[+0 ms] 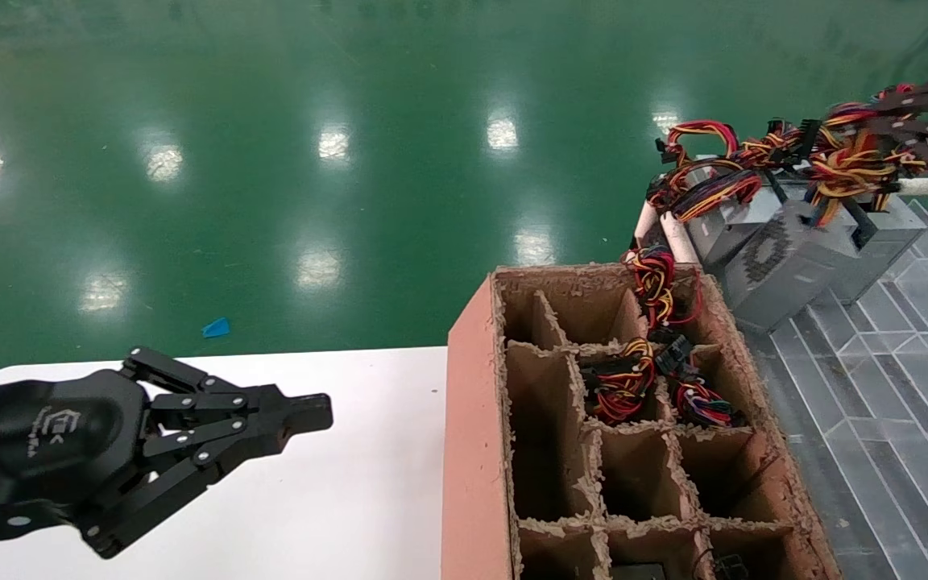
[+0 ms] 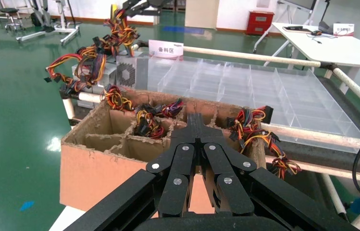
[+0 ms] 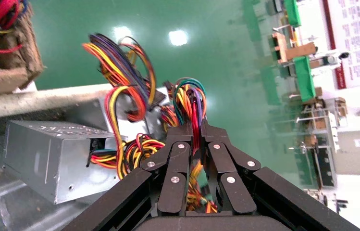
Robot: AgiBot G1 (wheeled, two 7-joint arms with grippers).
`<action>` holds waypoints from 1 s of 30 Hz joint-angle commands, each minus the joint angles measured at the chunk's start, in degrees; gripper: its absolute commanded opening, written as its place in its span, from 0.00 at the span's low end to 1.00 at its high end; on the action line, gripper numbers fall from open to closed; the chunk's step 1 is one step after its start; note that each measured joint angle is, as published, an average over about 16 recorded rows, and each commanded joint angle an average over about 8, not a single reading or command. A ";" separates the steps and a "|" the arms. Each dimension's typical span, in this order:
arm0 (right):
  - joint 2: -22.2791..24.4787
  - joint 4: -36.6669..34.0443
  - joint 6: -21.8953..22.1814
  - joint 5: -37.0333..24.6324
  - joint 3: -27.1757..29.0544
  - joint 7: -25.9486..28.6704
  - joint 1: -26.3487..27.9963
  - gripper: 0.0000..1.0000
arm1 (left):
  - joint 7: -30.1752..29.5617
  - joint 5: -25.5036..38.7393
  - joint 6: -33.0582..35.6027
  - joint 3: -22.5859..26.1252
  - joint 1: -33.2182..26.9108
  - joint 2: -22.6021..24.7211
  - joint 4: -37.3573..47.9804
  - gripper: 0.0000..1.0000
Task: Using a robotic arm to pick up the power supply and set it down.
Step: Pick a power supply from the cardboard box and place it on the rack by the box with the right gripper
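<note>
Lighting is bright and even, from overhead fixtures mirrored as white glare spots on the glossy green floor (image 1: 271, 145). The white table (image 1: 335, 483) is near overexposed. Carton compartments (image 1: 593, 451) lie in deep shadow. Motion blur smears the wire bundle (image 3: 120, 67) in the right wrist view.

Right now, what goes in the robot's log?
right claw: shut on wires | supply: on tray | left claw: shut, idle over table
</note>
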 commanded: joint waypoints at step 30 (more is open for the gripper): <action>-5.63 -3.29 1.76 3.68 2.47 -3.03 -6.42 0.90 | 0.00 0.00 0.00 0.00 0.00 0.00 0.00 0.00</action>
